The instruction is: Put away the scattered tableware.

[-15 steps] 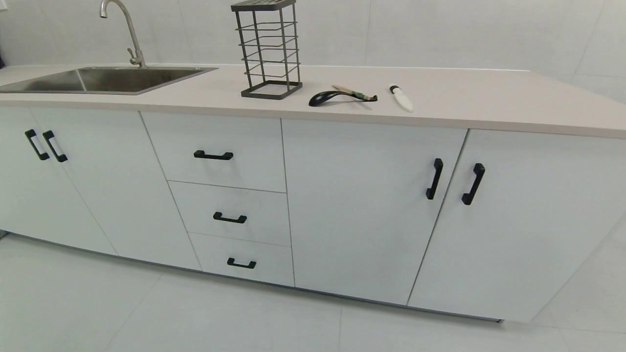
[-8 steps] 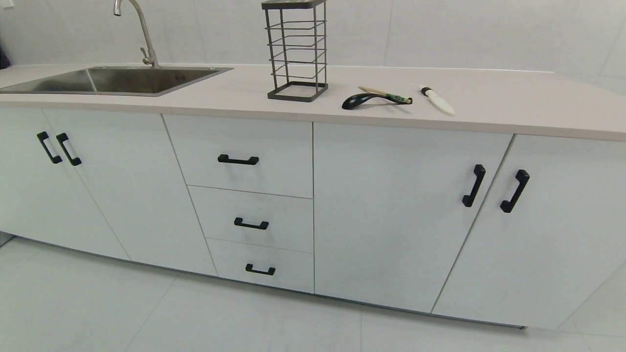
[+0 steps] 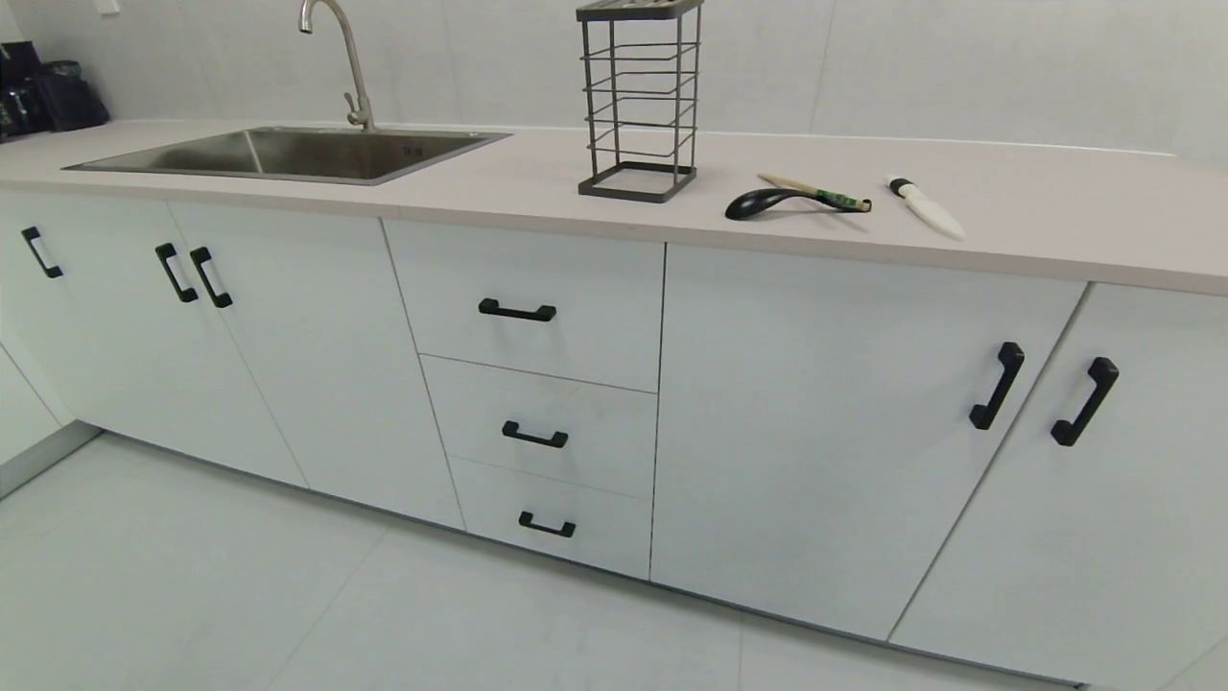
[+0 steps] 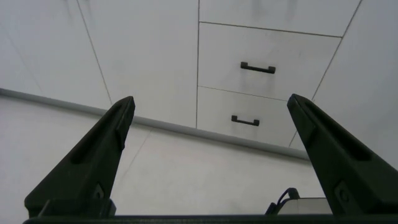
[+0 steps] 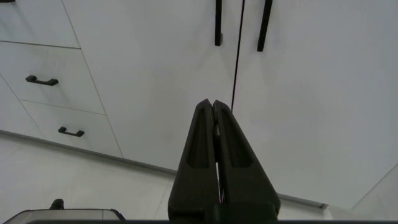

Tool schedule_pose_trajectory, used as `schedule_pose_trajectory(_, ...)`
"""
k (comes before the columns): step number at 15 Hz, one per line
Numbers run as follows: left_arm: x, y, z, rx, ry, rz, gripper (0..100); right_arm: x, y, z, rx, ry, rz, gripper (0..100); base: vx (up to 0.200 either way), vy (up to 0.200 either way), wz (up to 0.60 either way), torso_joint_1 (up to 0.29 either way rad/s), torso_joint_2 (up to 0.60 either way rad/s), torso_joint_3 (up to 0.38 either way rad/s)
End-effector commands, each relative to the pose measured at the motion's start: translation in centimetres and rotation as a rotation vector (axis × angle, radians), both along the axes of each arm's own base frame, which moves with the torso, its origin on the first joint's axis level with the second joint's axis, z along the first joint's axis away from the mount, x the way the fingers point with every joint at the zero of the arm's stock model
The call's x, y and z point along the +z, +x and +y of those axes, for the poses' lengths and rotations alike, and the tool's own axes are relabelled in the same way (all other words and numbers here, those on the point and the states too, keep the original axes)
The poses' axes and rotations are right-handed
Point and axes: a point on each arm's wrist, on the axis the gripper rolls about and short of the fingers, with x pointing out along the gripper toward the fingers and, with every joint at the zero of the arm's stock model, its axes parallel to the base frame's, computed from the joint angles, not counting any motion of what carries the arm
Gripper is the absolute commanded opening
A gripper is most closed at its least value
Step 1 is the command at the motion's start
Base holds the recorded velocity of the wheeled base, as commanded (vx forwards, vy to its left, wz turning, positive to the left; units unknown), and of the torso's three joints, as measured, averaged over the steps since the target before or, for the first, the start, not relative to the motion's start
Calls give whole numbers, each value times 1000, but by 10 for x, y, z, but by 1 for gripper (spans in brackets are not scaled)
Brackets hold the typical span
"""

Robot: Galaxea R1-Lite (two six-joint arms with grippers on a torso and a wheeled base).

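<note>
The wire rack (image 3: 638,106) is cut off at its top by the head view's edge, and the tabletop (image 3: 1055,202) runs out of frame at both ends. Behind the black spoon (image 3: 767,202), a slim stick-like piece (image 3: 815,192) with a green band is too small to name. The white utensil (image 3: 926,206) is too small to tell blade from sheath. Dark things (image 3: 58,96) at the tabletop's far end are cropped and unidentifiable.

Much of the sink (image 3: 288,154) basin hides behind its near rim. The left fingers (image 4: 93,162) and right fingers (image 5: 202,155) have their bases cut off. Beyond the left fingers, the uppermost drawer (image 4: 273,12) is cropped. Beyond the right fingers, 2 door handles (image 5: 219,22) are cropped.
</note>
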Motion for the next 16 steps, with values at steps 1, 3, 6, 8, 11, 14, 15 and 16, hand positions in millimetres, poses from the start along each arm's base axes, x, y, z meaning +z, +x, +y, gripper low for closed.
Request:
schedule_pose_trajectory(1, 0, 0, 0, 1, 0, 2, 100, 0, 0, 0, 0, 0, 2, 0, 200, 200, 0, -7, -7, 7)
schedule_pose_trajectory(3, 0, 0, 0, 2, -1, 0, 100, 0, 0, 0, 0, 2, 4, 0, 0, 0, 0, 0, 0, 0)
schedule_pose_trajectory(6, 0, 0, 0, 2, -1, 0, 100, 0, 0, 0, 0, 2, 1, 0, 0, 0, 0, 0, 0, 0)
schedule_pose_trajectory(8, 0, 0, 0, 2, -1, 2, 100, 0, 0, 0, 0, 2, 1, 0, 0, 0, 0, 0, 0, 0)
schedule_pose_trajectory(11, 0, 0, 0, 2, -1, 0, 100, 0, 0, 0, 0, 2, 1, 0, 133, -133, 0, -2, -3, 2)
schedule_pose_trajectory(14, 0, 0, 0, 4, -4, 1, 100, 0, 0, 0, 0, 2, 1, 0, 67, -67, 0, -2, -1, 1)
schedule_pose_trajectory(15, 0, 0, 0, 4, -4, 1, 100, 0, 0, 0, 0, 3, 1, 0, 0, 0, 0, 0, 0, 0)
schedule_pose_trajectory(16, 0, 0, 0, 4, -4, 1, 100, 0, 0, 0, 0, 3, 1, 0, 0, 0, 0, 0, 0, 0)
